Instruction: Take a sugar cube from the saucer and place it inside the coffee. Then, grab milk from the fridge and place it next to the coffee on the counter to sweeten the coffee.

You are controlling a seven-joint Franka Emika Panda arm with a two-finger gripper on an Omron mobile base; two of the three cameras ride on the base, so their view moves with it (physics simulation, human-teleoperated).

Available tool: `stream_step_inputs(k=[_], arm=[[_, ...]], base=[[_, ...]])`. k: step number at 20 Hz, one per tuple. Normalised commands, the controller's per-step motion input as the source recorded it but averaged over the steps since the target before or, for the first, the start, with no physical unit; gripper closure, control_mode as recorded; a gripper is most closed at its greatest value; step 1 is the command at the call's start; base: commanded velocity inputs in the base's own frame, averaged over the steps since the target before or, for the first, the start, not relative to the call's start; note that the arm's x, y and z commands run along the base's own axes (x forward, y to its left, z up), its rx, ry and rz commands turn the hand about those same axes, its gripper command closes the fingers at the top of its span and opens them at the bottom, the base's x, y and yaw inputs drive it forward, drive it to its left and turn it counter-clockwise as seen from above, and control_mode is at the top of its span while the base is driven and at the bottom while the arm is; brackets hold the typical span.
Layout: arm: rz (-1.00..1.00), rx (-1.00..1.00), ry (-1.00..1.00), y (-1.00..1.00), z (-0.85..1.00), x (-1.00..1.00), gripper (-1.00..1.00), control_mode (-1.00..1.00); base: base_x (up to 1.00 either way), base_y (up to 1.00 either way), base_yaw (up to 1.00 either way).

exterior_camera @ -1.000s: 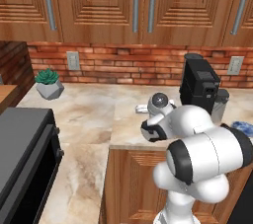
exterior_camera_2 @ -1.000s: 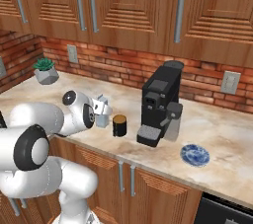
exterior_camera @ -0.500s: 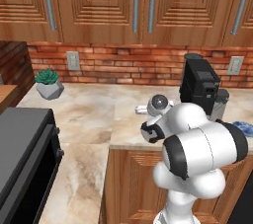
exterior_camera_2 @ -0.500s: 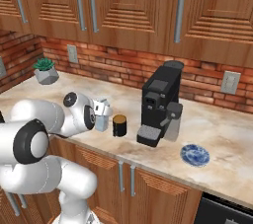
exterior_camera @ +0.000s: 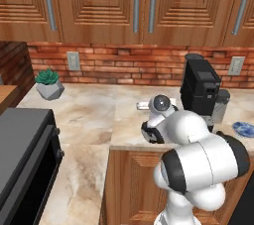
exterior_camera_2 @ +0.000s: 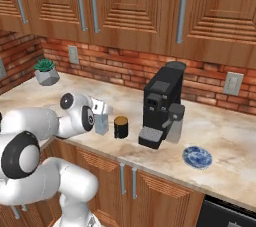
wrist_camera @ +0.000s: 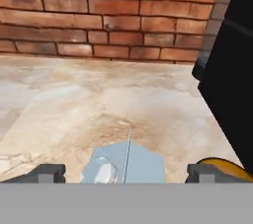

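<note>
no readable labels; milk carton (exterior_camera_2: 101,123) upright on counter (exterior_camera_2: 230,136) beside coffee (exterior_camera_2: 120,127), between wide-open, empty gripper (wrist_camera: 123,171) fingers.

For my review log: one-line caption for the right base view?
Open gripper over milk standing beside coffee on counter.

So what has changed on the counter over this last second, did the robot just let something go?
It looks so. The hand has opened wide, its fingertips standing apart on either side of the milk carton, which now stands on the counter beside the coffee cup. The arm has shifted only slightly. The cup, the coffee machine and the saucer stayed where they were.
</note>
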Motion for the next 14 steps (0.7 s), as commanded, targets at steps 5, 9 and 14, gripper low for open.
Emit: stream_step_inputs(k=[5, 9, 14], arm=[[-0.05, 0.0, -0.27, 0.0, 0.87, -0.27, -1.0, -1.0], [-0.02, 0.0, -0.33, 0.09, 1.0, -0.67, -1.0, -1.0], [0.0, 0.0, -0.36, 0.03, 1.0, -1.0, -1.0, -1.0]], base=[[0.0, 0.0, 0.0], [0.0, 0.0, 0.0], [0.0, 0.0, 0.0]])
